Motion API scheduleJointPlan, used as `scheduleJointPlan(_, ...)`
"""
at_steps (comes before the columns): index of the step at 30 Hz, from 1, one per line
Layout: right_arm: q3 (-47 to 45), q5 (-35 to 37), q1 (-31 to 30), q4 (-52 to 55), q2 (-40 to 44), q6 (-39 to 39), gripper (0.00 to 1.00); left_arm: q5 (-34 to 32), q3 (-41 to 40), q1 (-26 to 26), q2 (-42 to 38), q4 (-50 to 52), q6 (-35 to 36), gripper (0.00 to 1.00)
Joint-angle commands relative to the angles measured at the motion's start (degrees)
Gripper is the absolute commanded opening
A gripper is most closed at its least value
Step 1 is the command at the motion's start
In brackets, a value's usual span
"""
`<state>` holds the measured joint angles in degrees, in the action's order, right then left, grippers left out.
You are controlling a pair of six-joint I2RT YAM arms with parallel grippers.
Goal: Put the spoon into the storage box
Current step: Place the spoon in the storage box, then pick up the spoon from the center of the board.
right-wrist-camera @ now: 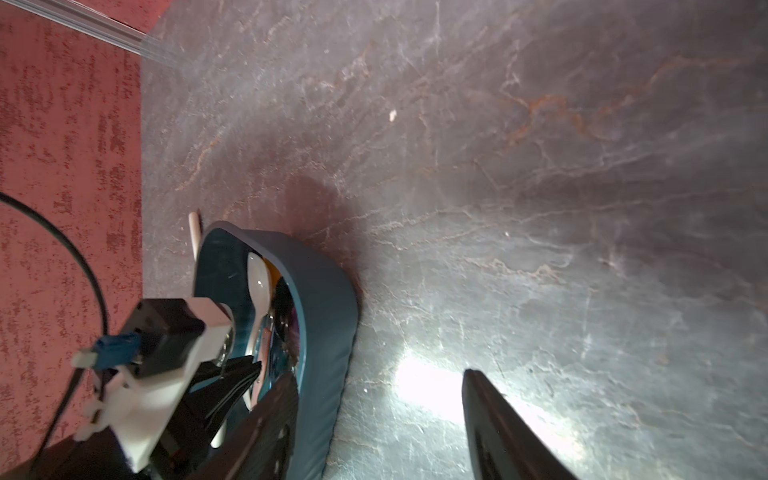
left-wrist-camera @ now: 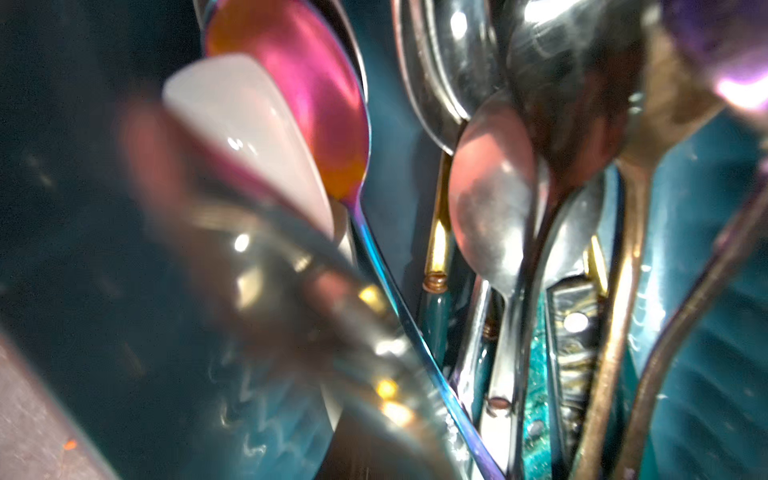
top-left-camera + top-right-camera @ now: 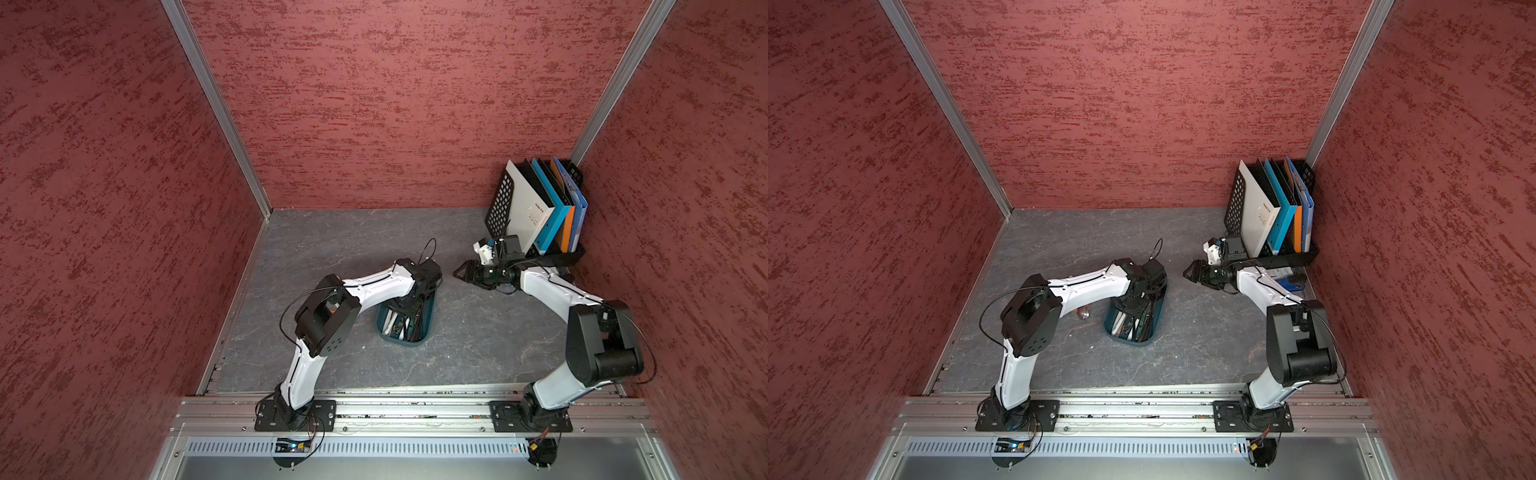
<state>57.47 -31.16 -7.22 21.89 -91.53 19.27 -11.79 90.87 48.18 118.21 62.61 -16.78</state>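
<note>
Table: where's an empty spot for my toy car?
Bare table: the far stretch between the back wall and the left arm, and the near strip between the storage box and the front rail. Crowded: inside the box, full of spoons, and the corner by the file rack.

Dark teal storage box (image 1: 328,332), pink-and-orange iridescent spoon (image 2: 307,104), white spoon (image 2: 249,124), grey veined tabletop (image 3: 353,249), mottled red walls (image 3: 415,104)

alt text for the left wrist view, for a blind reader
Close-up inside the dark teal storage box, which holds a pink-orange spoon, a white spoon and several silver spoons. A blurred shiny shape fills the foreground.
</note>
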Motion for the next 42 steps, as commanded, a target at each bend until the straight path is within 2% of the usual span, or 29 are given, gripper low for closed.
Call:
scheduleJointPlan(1, -0.2, 1.6, 0.2, -0.9, 0.7, -1.0, 0.65, 1.8, 1.7, -0.6, 0.8, 3.5, -2.6, 0.22)
scheduleJointPlan(3, -0.2, 1.8, 0.3, -0.7, 0.7, -1.2, 0.65, 2.3, 1.8, -0.6, 0.7, 3.6, -2.9, 0.27)
scheduleJointPlan(9, 0.5, 1.8, 0.3, 0.3, 0.5, -1.4, 0.65, 2.8, 1.6, -0.8, 0.1, 3.5, -3.4, 0.30)
scheduleJointPlan(13, 0.6, 1.9, 0.2, 0.7, 1.1, -1.5, 0.65, 2.2, 1.6, -1.9, -3.1, 3.1, -2.6, 0.32)
scheduleJointPlan(18, 1.7, 1.7, 0.2, 1.8, 0.8, -1.8, 0.65, 3.1, 0.3, -8.7, -9.4, 4.5, -1.4, 0.43)
scheduleJointPlan(22, 1.9, 1.5, 0.1, 2.2, 0.8, -1.5, 0.65, 6.2, -4.2, -17.1, -14.0, 3.3, -2.8, 0.43)
scheduleJointPlan(26, 1.6, 1.5, 0.1, 2.5, 1.2, -1.5, 0.65, 11.2, -10.0, -25.6, -17.4, 0.4, -7.2, 0.44)
scheduleJointPlan(29, 1.7, 1.4, 0.1, 3.0, 1.2, -1.8, 0.65, 12.5, -12.7, -29.8, -18.5, -1.5, -8.8, 0.43)
scheduleJointPlan(33, 2.2, 0.9, -0.1, 3.3, 0.8, -1.9, 0.65, 10.1, -12.6, -31.7, -17.2, -2.1, -5.8, 0.45)
scheduleJointPlan(38, 2.8, 0.4, -0.5, 4.3, 0.0, -2.4, 0.65, 1.4, -12.1, -32.0, -14.0, -3.1, 5.2, 0.52)
scheduleJointPlan(42, 2.2, 0.6, -0.5, 4.2, -0.3, -2.6, 0.65, 4.4, -10.6, -35.2, -12.1, -1.7, 2.2, 0.53)
